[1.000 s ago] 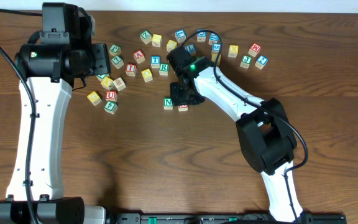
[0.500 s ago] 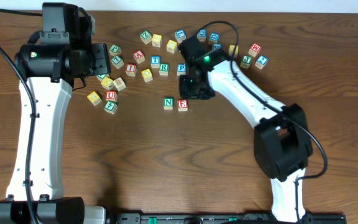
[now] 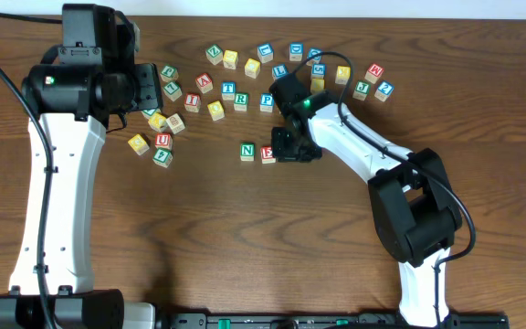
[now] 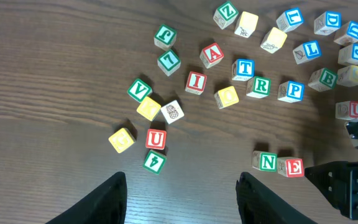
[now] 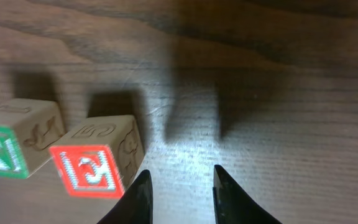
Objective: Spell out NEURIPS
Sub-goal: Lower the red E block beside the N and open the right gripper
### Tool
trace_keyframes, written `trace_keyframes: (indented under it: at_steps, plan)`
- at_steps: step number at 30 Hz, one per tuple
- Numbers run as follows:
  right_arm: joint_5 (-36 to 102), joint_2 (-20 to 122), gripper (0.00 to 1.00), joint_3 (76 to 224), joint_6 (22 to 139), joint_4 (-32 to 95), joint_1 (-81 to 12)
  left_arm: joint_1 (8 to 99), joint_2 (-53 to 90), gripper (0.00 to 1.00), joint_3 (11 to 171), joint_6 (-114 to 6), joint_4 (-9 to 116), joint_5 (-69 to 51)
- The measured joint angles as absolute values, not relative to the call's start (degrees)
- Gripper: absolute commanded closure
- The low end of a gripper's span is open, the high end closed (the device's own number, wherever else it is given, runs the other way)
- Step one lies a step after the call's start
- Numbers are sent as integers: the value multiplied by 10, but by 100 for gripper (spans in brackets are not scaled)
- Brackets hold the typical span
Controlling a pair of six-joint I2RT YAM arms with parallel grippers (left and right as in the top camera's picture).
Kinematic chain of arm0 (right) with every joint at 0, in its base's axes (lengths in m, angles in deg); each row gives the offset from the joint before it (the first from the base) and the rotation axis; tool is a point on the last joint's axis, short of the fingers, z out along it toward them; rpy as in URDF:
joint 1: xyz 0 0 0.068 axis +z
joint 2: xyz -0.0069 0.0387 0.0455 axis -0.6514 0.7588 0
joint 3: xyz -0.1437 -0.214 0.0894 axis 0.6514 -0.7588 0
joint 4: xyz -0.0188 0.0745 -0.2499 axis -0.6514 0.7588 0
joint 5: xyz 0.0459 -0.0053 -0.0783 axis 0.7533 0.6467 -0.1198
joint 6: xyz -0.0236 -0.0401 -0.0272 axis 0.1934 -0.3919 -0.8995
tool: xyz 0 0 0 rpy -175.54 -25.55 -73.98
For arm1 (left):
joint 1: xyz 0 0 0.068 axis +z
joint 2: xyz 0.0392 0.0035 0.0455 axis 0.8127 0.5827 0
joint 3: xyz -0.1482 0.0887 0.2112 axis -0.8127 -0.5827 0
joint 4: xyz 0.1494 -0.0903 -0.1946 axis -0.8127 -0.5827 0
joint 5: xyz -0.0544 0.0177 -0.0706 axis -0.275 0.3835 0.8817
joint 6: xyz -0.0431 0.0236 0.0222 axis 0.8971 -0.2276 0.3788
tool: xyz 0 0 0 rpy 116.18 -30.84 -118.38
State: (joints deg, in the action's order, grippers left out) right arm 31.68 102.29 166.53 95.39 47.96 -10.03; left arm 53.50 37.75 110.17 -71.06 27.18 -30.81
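Red-lettered, the U cube (image 4: 156, 139) lay just ahead of the left gripper (image 4: 182, 186), whose fingers stood well apart holding nothing; the I cube (image 4: 196, 81), R cube (image 4: 261, 86) and P cube (image 4: 294, 91) sat farther ahead. The N cube (image 5: 2, 149) and E cube (image 5: 92, 168) stood side by side just left of the right gripper (image 5: 180, 177), narrowly parted and empty.

Dark wooden table (image 3: 245, 238), seen from above. A green N cube (image 3: 247, 152) and a red E cube (image 3: 268, 154) sit just beside each other near the middle. Many more lettered cubes (image 3: 228, 90) lie scattered toward the far edge, a red U cube (image 3: 163, 141) among them.
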Motion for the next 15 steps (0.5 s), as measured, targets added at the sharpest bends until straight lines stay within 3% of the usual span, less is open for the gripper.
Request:
trace_keyframes:
  at_steps: [15]
  plan:
    - [317, 1023, 75, 1660, 973, 455, -96, 535, 378, 44, 1102, -710, 272, -308]
